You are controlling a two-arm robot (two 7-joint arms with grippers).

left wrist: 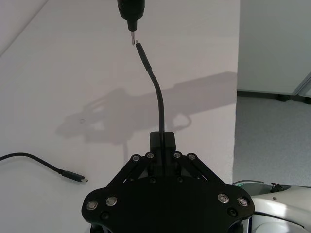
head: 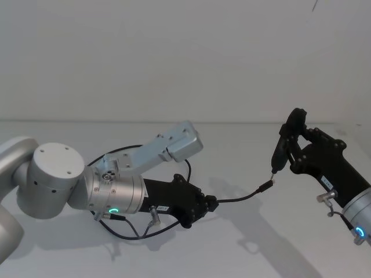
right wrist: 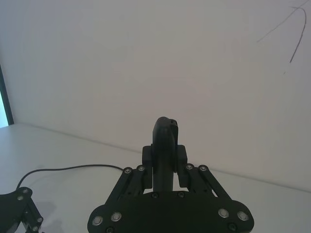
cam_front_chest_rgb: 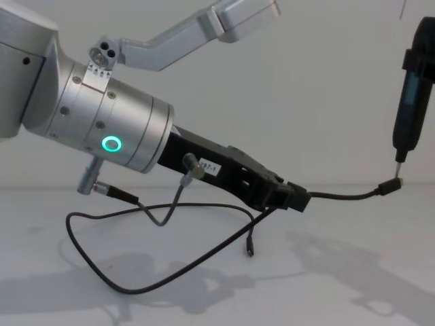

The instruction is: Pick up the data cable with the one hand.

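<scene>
left gripper [head: 210, 203] low over the white surface [head: 232, 243], reaching toward the robot's right, fingers [left wrist: 161, 141] clamped on the data cable [cam_front_chest_rgb: 340, 196] near one end. from that grip, a short free length of cable arching up and out to a small plug [head: 265, 186] held in the air, lifted clear of the surface, shadow cast below. rest of the cable trailing back under the left arm, looping down onto the surface in a wide curve [cam_front_chest_rgb: 136, 282], other plug [left wrist: 77, 177] lying flat on the surface in the left wrist view, the same end [cam_front_chest_rgb: 251, 248] lying on the surface in the chest view. short grey wire [cam_front_chest_rgb: 178, 193] with a silver plug hanging from the left wrist beside a green ring light [cam_front_chest_rgb: 111, 144]. right gripper [head: 288, 139] raised at the right side, fingers closed on a slim dark upright tool [cam_front_chest_rgb: 410, 95] with a thin pointed tip; tip [left wrist: 132, 39] just above the lifted plug, very near, contact hard to tell. same tool seen between the right fingers [right wrist: 165, 145] in the right wrist view, plain wall [right wrist: 146, 58] behind.
</scene>
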